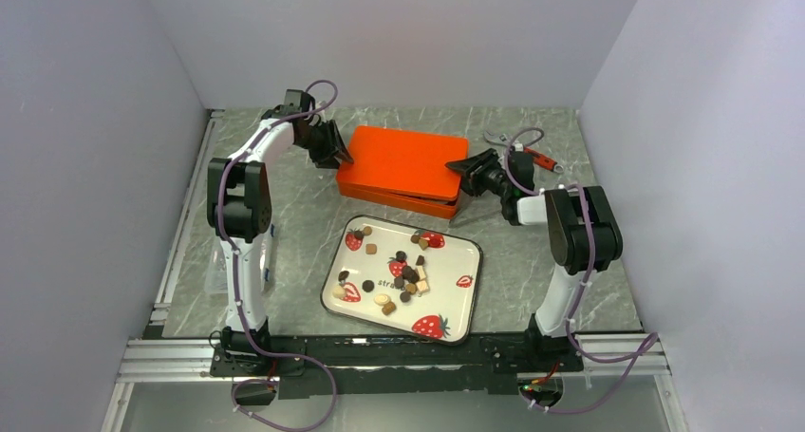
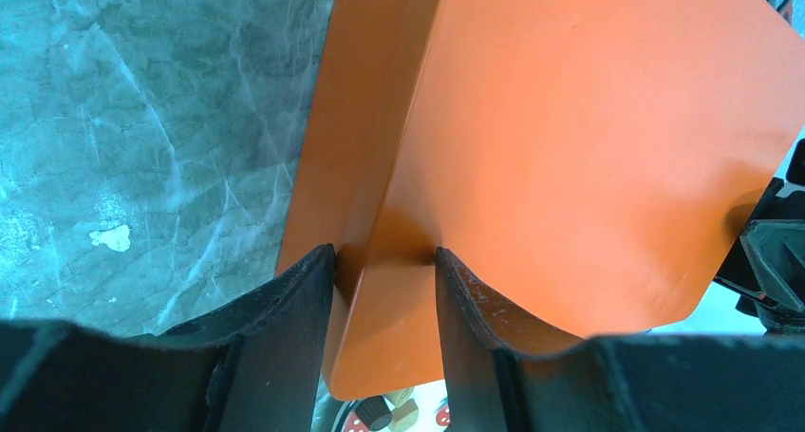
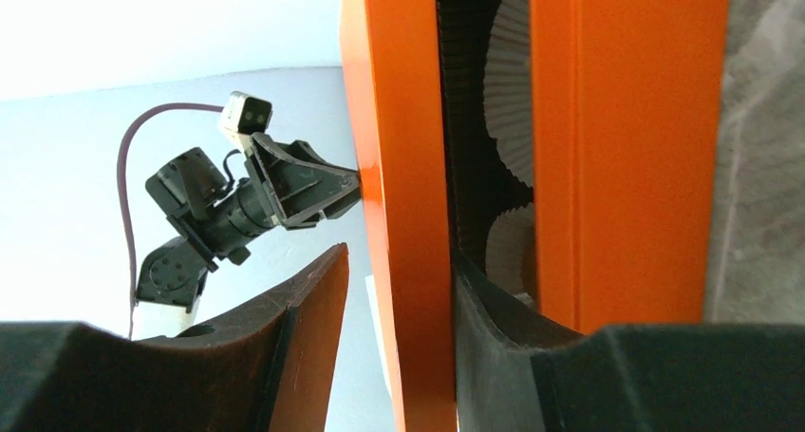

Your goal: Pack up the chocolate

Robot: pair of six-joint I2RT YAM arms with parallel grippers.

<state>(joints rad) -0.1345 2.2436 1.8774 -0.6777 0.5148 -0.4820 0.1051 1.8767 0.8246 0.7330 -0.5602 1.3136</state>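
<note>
The chocolate [image 1: 403, 271] lies as several small dark, tan and cream pieces on a white strawberry-print tray [image 1: 456, 304]; a few pieces [image 2: 389, 415] show under the lid in the left wrist view. Behind the tray stands an orange box [image 1: 399, 201] with its orange lid [image 1: 403, 161] raised slightly above it. My left gripper [image 1: 334, 157] [image 2: 384, 253] is closing on the lid's left end [image 2: 570, 147]. At the right end, my right gripper [image 1: 458, 171] [image 3: 399, 252] straddles the lid's wall [image 3: 399, 119]; one finger is clear of it, so it is open.
White pleated paper cups [image 3: 513, 90] show inside the box [image 3: 627, 147] through the gap under the lid. A red-handled tool [image 1: 539, 155] and cables lie at the back right. Grey walls close in both sides and the back.
</note>
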